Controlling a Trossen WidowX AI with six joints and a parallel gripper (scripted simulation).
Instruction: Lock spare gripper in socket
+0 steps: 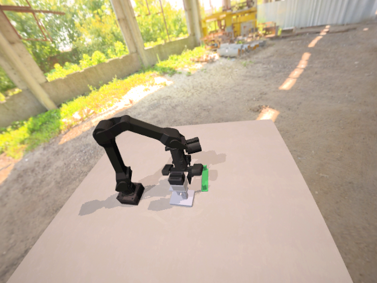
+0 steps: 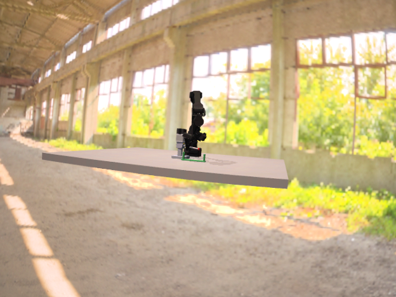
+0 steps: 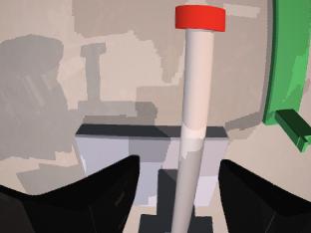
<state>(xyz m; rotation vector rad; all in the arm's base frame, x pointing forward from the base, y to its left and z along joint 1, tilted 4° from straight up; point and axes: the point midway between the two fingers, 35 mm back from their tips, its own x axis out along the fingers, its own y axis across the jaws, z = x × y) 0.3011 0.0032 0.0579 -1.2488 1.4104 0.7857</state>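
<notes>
The mount's pale base plate (image 1: 174, 201) (image 3: 107, 159) lies on the table. The spare gripper, a grey body with a black top (image 1: 176, 178) (image 2: 181, 131), stands upright over it; its spigot is hidden. The lock pin (image 3: 197, 80), a white rod with a red head (image 3: 200, 18) (image 2: 199, 148), runs from its head over the plate and out of the wrist view's bottom edge. How far it sits in the socket is hidden. My gripper (image 1: 189, 181) (image 3: 179, 166) is partly open beside the mount, with the pin's shaft between its separated fingers and a gap on each side.
A green cradle (image 1: 205, 180) (image 2: 193, 160) (image 3: 289, 60) with upright ends lies beside the mount, on the right in the top view and the wrist view. The arm's base (image 1: 130, 196) stands to the left of the mount in the top view.
</notes>
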